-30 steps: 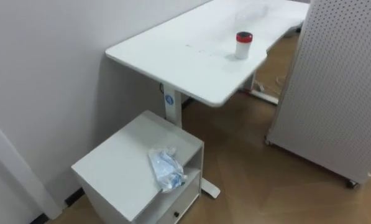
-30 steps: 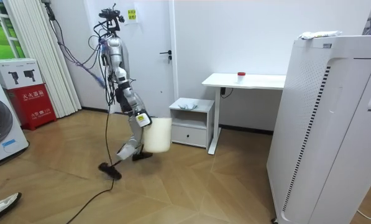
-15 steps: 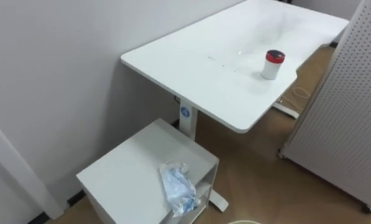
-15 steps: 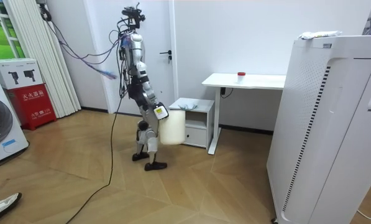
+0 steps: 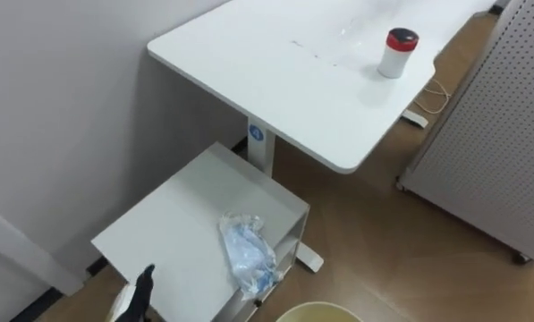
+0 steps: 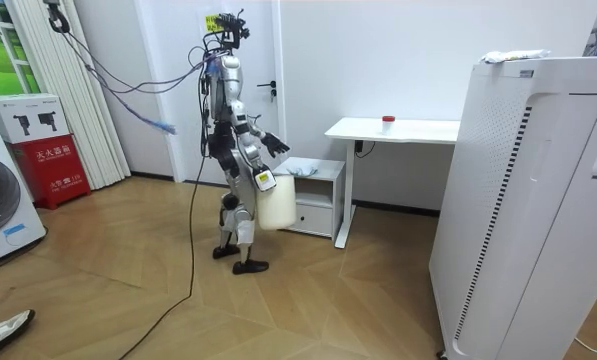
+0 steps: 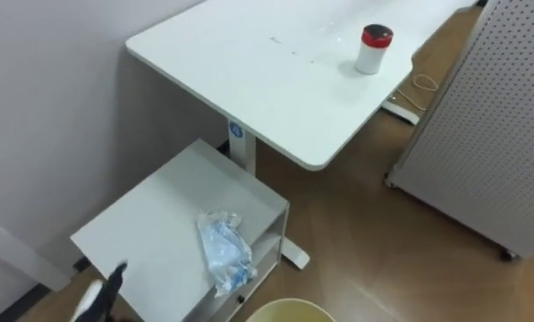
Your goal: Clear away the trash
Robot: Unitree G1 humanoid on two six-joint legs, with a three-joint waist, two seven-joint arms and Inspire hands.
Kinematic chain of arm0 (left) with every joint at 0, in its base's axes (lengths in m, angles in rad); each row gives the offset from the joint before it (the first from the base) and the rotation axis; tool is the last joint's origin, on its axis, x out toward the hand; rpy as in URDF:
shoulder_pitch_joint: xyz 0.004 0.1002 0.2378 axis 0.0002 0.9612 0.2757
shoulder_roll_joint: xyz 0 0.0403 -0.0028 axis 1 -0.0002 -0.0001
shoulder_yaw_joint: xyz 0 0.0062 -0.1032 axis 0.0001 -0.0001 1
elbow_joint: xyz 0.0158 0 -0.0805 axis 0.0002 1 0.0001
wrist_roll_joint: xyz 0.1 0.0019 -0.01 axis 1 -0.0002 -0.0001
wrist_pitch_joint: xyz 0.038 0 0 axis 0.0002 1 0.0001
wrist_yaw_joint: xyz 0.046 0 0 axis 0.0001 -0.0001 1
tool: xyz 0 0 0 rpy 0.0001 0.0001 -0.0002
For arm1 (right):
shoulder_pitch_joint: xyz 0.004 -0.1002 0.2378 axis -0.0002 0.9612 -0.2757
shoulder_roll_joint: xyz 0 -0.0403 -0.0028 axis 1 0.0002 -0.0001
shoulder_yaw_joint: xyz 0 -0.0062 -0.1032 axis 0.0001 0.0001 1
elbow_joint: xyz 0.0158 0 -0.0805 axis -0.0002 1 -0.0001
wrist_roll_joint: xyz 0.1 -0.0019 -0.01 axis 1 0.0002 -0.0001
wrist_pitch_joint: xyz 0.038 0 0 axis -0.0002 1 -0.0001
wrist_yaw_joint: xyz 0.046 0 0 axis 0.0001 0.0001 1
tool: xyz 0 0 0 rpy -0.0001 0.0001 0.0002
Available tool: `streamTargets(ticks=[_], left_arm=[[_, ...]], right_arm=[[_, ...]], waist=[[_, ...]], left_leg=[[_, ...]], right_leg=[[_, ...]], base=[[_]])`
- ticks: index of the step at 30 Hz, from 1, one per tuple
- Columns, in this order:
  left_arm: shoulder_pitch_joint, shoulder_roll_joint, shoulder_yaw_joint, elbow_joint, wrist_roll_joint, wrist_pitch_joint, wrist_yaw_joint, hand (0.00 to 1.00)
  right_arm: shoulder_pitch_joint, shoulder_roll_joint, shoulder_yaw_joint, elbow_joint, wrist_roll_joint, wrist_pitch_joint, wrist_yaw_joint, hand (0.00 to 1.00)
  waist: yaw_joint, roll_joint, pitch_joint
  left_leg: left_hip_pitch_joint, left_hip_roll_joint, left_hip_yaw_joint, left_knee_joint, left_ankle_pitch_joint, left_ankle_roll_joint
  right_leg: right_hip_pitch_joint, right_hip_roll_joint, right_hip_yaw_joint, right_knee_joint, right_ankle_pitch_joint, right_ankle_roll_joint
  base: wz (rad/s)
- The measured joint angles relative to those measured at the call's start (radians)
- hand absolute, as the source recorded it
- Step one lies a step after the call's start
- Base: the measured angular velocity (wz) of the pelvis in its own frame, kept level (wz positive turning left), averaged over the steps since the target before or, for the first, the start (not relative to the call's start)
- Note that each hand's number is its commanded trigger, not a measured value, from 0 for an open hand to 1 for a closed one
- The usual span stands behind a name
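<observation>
Garbage (image 5: pixel 247 255), a crumpled clear wrapper, isn't in my fingers yet. My left hand (image 5: pixel 145 282) has just risen at the cabinet's (image 5: pixel 177 224) near edge, straight and empty, with the wrapper lying close by on top. The bin (image 5: pixel 316 313) hangs at my right hand (image 6: pixel 263 181). Reaching comes next.

Both eye views look steeply down from the robot's head, close above a low white cabinet (image 5: pixel 173 224) at lower centre with a crumpled plastic bag (image 5: pixel 247 255) on it. The white table (image 5: pixel 275 80) runs to the upper right, a perforated panel (image 5: pixel 490 125) fills the right edge and the rim of a pale bin (image 5: pixel 316 313) cuts the bottom edge; in the right eye view everything lies a little further left. The room view stands well off, facing the wall, with the robot left of centre beside the same cabinet and table, which all three views share.
</observation>
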Motion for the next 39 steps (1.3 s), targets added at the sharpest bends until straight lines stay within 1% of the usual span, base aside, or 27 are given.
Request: streamTargets(ticks=[1, 2, 4, 5, 6, 7, 9, 12, 13, 14, 15, 16, 19, 21, 22, 23, 24, 26, 27, 28, 29, 31, 32, 33, 35, 37, 39], left_arm=[[-0.019, 0.003, -0.007, 0.002, 0.008, -0.005, 0.015, 0.00], [-0.030, 0.004, -0.008, 0.003, 0.009, -0.007, 0.020, 0.00], [-0.077, 0.009, -0.011, 0.018, 0.010, -0.011, 0.044, 0.00], [-0.088, 0.011, -0.012, 0.025, 0.011, -0.014, 0.050, 0.00], [-0.106, 0.015, -0.013, 0.041, 0.010, -0.015, 0.061, 0.00], [-0.120, 0.018, -0.015, 0.055, 0.010, -0.015, 0.076, 0.00], [-0.135, 0.022, -0.014, 0.068, 0.011, -0.015, 0.094, 0.00], [-0.181, 0.023, -0.016, 0.089, 0.018, -0.015, 0.107, 0.00], [-0.195, 0.025, -0.017, 0.098, 0.017, -0.014, 0.116, 0.00], [-0.198, 0.029, -0.020, 0.098, 0.017, -0.014, 0.119, 0.00], [-0.210, 0.042, -0.036, 0.101, 0.013, -0.014, 0.123, 0.00], [-0.221, 0.048, -0.053, 0.106, 0.005, -0.013, 0.124, 0.00], [-0.228, 0.048, -0.074, 0.111, -0.001, -0.012, 0.126, 0.00], [-0.230, 0.048, -0.074, 0.112, -0.001, -0.009, 0.139, 0.00], [-0.237, 0.048, -0.074, 0.113, -0.002, -0.007, 0.150, 0.00], [-0.242, 0.048, -0.074, 0.114, -0.002, -0.007, 0.157, 0.00], [-0.258, 0.048, -0.074, 0.123, -0.002, -0.007, 0.167, 0.00], [-0.278, 0.049, -0.074, 0.126, -0.003, -0.007, 0.173, 0.00], [-0.285, 0.049, -0.074, 0.127, -0.003, -0.007, 0.182, 0.00], [-0.292, 0.050, -0.075, 0.130, -0.003, -0.007, 0.189, 0.00], [-0.293, 0.050, -0.075, 0.130, -0.003, -0.007, 0.192, 0.00], [-0.294, 0.050, -0.085, 0.133, 0.000, -0.007, 0.209, 0.00], [-0.295, 0.050, -0.085, 0.134, 0.000, -0.007, 0.213, 0.00], [-0.296, 0.051, -0.085, 0.136, 0.009, -0.007, 0.227, 0.00], [-0.300, 0.053, -0.097, 0.138, 0.023, -0.007, 0.245, 0.00], [-0.309, 0.053, -0.106, 0.142, 0.052, -0.006, 0.266, 0.00], [-0.318, 0.055, -0.117, 0.145, 0.072, -0.005, 0.287, 0.00]], right_arm=[[-0.018, 0.000, 0.007, 0.000, -0.009, 0.000, 0.003, 1.00], [-0.026, 0.000, 0.007, 0.000, -0.015, 0.000, 0.006, 1.00], [-0.048, 0.000, 0.011, 0.001, -0.030, 0.001, 0.016, 1.00], [-0.053, 0.000, 0.011, 0.003, -0.030, 0.001, 0.017, 1.00], [-0.068, 0.000, 0.015, 0.011, -0.032, 0.001, 0.017, 1.00], [-0.084, -0.002, 0.018, 0.016, -0.034, 0.001, 0.016, 1.00], [-0.104, -0.002, 0.026, 0.019, -0.041, 0.002, 0.015, 1.00], [-0.117, -0.001, 0.031, 0.029, -0.035, 0.003, 0.010, 1.00], [-0.123, -0.001, 0.046, 0.029, -0.036, 0.003, 0.002, 1.00], [-0.128, 0.001, 0.051, 0.028, -0.036, 0.003, -0.002, 1.00], [-0.140, 0.004, 0.062, 0.023, -0.035, 0.002, -0.011, 1.00], [-0.147, 0.005, 0.073, 0.023, -0.035, 0.002, -0.018, 1.00], [-0.152, 0.011, 0.087, 0.013, -0.023, 0.001, -0.025, 1.00], [-0.154, 0.018, 0.098, -0.001, -0.002, 0.001, -0.033, 1.00], [-0.154, 0.022, 0.110, -0.013, 0.014, 0.001, -0.040, 1.00], [-0.155, 0.024, 0.117, -0.017, 0.021, 0.001, -0.043, 1.00], [-0.156, 0.027, 0.127, -0.026, 0.033, 0.001, -0.043, 1.00], [-0.156, 0.027, 0.127, -0.043, 0.048, 0.002, -0.043, 1.00], [-0.155, 0.027, 0.128, -0.053, 0.051, 0.003, -0.042, 1.00], [-0.155, 0.028, 0.136, -0.060, 0.070, 0.002, -0.041, 1.00], [-0.155, 0.028, 0.141, -0.060, 0.087, 0.002, -0.041, 1.00], [-0.155, 0.028, 0.148, -0.074, 0.125, 0.001, -0.043, 1.00], [-0.156, 0.028, 0.149, -0.078, 0.132, 0.001, -0.043, 1.00], [-0.155, 0.027, 0.160, -0.086, 0.163, -0.006, -0.042, 1.00], [-0.152, 0.027, 0.175, -0.099, 0.206, -0.010, -0.040, 1.00], [-0.156, 0.025, 0.177, -0.109, 0.215, -0.016, -0.034, 1.00], [-0.154, 0.023, 0.181, -0.118, 0.230, -0.020, -0.030, 1.00]], waist=[[-0.010, 0.006, 0.0037], [-0.013, 0.009, 0.0052], [-0.032, 0.017, 0.0089], [-0.036, 0.018, 0.0100], [-0.045, 0.022, 0.0130], [-0.055, 0.025, 0.0181], [-0.064, 0.029, 0.0215], [-0.072, 0.028, 0.0315], [-0.076, 0.027, 0.0360], [-0.081, 0.026, 0.0383], [-0.096, 0.027, 0.0492], [-0.099, 0.026, 0.0518], [-0.104, 0.028, 0.0535], [-0.113, 0.027, 0.0541], [-0.116, 0.027, 0.0546], [-0.117, 0.027, 0.0549], [-0.117, 0.024, 0.0582], [-0.118, 0.025, 0.0633], [-0.119, 0.029, 0.0657], [-0.119, 0.029, 0.0713], [-0.120, 0.030, 0.0717], [-0.129, 0.031, 0.0735], [-0.134, 0.031, 0.0738], [-0.146, 0.031, 0.0738], [-0.152, 0.031, 0.0738], [-0.168, 0.030, 0.0736], [-0.174, 0.030, 0.0736]], left_leg=[[-0.011, 0.000, 0.006, 0.001, 0.000, 0.000], [-0.018, 0.000, 0.008, 0.003, 0.000, 0.000], [-0.052, 0.001, 0.008, 0.014, 0.000, 0.000], [-0.057, 0.001, 0.009, 0.015, 0.000, 0.000], [-0.070, 0.001, 0.012, 0.022, 0.000, 0.000], [-0.084, 0.002, 0.019, 0.033, 0.000, 0.000], [-0.101, 0.002, 0.029, 0.035, 0.000, 0.000], [-0.141, 0.002, 0.030, 0.062, 0.000, 0.000], [-0.150, 0.003, 0.031, 0.069, 0.000, 0.000], [-0.158, 0.003, 0.032, 0.073, 0.000, 0.000], [-0.174, 0.005, 0.032, 0.087, 0.000, 0.000], [-0.195, 0.007, 0.032, 0.098, 0.000, 0.000], [-0.245, 0.016, 0.035, 0.139, -0.003, -0.005], [-0.276, 0.023, 0.049, 0.170, -0.003, -0.005], [-0.295, 0.029, 0.065, 0.184, -0.005, -0.008], [-0.304, 0.031, 0.066, 0.195, -0.008, -0.011], [-0.321, 0.034, 0.066, 0.212, -0.014, -0.014], [-0.348, 0.042, 0.065, 0.241, -0.027, -0.014], [-0.363, 0.052, 0.065, 0.258, -0.048, -0.012], [-0.385, 0.064, 0.065, 0.288, -0.064, -0.014], [-0.394, 0.071, 0.065, 0.307, -0.074, -0.015], [-0.437, 0.089, 0.063, 0.375, -0.097, -0.019], [-0.448, 0.091, 0.062, 0.390, -0.101, -0.019], [-0.469, 0.094, 0.062, 0.418, -0.109, -0.019], [-0.495, 0.105, 0.064, 0.462, -0.122, -0.023], [-0.523, 0.110, 0.065, 0.505, -0.136, -0.024], [-0.544, 0.121, 0.068, 0.535, -0.147, -0.027]], right_leg=[[-0.017, 0.000, 0.007, 0.009, 0.000, 0.000], [-0.029, 0.000, 0.011, 0.016, 0.000, 0.000], [-0.060, 0.001, 0.015, 0.023, 0.001, -0.001], [-0.069, 0.001, 0.016, 0.028, 0.001, -0.002], [-0.086, 0.000, 0.018, 0.039, 0.000, -0.003], [-0.100, -0.002, 0.018, 0.048, -0.001, -0.005], [-0.122, -0.010, 0.016, 0.055, -0.001, -0.007], [-0.158, -0.016, 0.012, 0.075, -0.001, -0.009], [-0.165, -0.015, 0.014, 0.077, 0.000, -0.010], [-0.171, -0.016, 0.014, 0.080, 0.001, -0.011], [-0.181, -0.016, 0.014, 0.085, 0.001, -0.012], [-0.196, -0.016, 0.013, 0.086, 0.005, -0.016], [-0.234, -0.015, 0.011, 0.102, 0.008, -0.021], [-0.261, -0.015, 0.012, 0.123, 0.006, -0.025], [-0.282, -0.015, 0.015, 0.138, 0.005, -0.027], [-0.292, -0.014, 0.015, 0.146, 0.005, -0.029], [-0.310, -0.013, 0.016, 0.163, 0.000, -0.036], [-0.339, -0.012, 0.016, 0.195, -0.005, -0.045], [-0.360, -0.004, 0.017, 0.218, -0.008, -0.050], [-0.376, 0.003, 0.015, 0.242, -0.012, -0.056], [-0.383, 0.006, 0.013, 0.254, -0.015, -0.061], [-0.418, 0.010, 0.007, 0.303, -0.027, -0.074], [-0.429, 0.009, 0.007, 0.319, -0.031, -0.076], [-0.451, 0.007, 0.007, 0.348, -0.041, -0.080], [-0.475, 0.010, 0.006, 0.381, -0.053, -0.088], [-0.510, 0.007, 0.010, 0.423, -0.070, -0.093], [-0.531, 0.012, 0.011, 0.449, -0.078, -0.099]], base=[[-0.12], [-0.13], [-0.05], [-0.04], [-0.05], [-0.07], [-0.10], [0.00], [0.00], [0.07], [0.08], [0.06], [0.02], [0.02], [-0.03], [-0.06], [-0.06], [-0.05], [-0.09], [-0.12], [-0.09], [-0.05], [0.00], [0.00], [-0.06], [-0.04], [-0.10]])
